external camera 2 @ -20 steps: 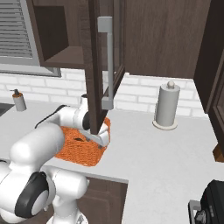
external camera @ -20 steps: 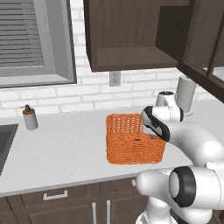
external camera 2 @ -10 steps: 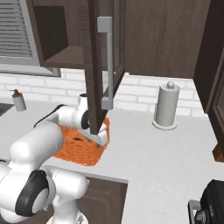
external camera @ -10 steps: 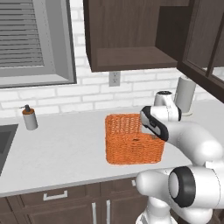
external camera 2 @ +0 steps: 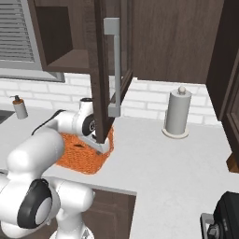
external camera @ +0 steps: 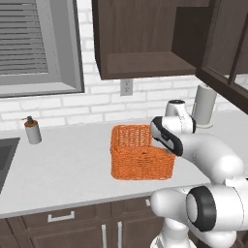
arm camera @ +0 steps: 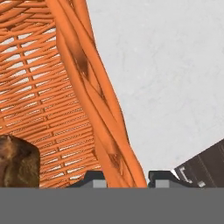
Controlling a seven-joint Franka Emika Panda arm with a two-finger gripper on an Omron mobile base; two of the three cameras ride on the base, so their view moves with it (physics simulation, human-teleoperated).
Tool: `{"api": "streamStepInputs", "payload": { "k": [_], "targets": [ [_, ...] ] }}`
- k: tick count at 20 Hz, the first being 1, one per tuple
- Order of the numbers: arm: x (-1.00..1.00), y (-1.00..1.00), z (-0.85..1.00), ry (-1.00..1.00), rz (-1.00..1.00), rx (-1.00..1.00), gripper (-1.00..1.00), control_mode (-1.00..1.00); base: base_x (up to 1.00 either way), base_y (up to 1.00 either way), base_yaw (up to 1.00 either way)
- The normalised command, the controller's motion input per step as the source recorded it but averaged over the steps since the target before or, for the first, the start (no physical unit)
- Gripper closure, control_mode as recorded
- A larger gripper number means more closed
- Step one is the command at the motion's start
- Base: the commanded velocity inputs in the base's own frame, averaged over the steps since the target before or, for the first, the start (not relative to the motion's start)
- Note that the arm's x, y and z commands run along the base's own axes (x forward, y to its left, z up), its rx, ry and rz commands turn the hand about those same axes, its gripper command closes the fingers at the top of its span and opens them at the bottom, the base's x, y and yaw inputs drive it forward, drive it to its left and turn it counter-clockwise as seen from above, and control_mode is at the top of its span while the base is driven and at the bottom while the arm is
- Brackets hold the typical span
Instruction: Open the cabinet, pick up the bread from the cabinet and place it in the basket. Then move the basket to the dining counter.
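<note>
The orange wicker basket [external camera: 140,157] stands on the light worktop below the open cabinet [external camera: 145,48]. The cabinet's glass door [external camera 2: 103,70] with its silver handle [external camera 2: 114,65] hangs open in front of the arm. My gripper [arm camera: 127,180] reaches down over the basket's right rim [arm camera: 94,96], one fingertip on each side, shut on it. The hand [external camera: 163,137] sits at that rim. The brown speckled bread [arm camera: 15,162] lies inside the basket on its woven floor. The dining counter is out of view.
A paper towel roll [external camera: 204,104] stands at the back right by the brick wall. At the left, a soap dispenser [external camera: 32,131] stands near the sink [external camera: 5,155]. A second open door [external camera: 227,48] juts out at upper right. A dark appliance [external camera 2: 226,214] sits at the counter's right end.
My hand has shifted a little to the left, and the basket's right side has slid left with it on the worktop.
</note>
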Motion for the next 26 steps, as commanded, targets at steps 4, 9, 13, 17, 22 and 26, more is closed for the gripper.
{"api": "streamStepInputs", "payload": {
  "k": [4, 9, 13, 17, 22, 26],
  "targets": [
    [-0.03, 0.62, 0.37, -0.02, -0.04, 0.00, 1.00, -1.00, 0.00, 0.00, 0.00],
    [-0.10, 0.43, 0.40, -0.01, -0.06, 0.00, 1.00, -1.00, 0.00, 0.00, 0.00],
    [-0.15, 0.21, 0.43, -0.05, -0.06, 0.00, 1.00, -1.00, 0.00, 0.00, 0.00],
    [-0.27, 0.22, 0.44, -0.14, -0.01, 0.00, 1.00, -1.00, 0.00, 0.00, 0.00],
    [-0.32, 0.20, 0.46, -0.19, 0.00, 0.00, 1.00, -1.00, 0.00, 0.00, 0.00],
    [-0.27, 0.13, 0.53, -0.10, 0.00, 0.01, 1.00, -1.00, 0.00, 0.00, 0.00]
  ]
}}
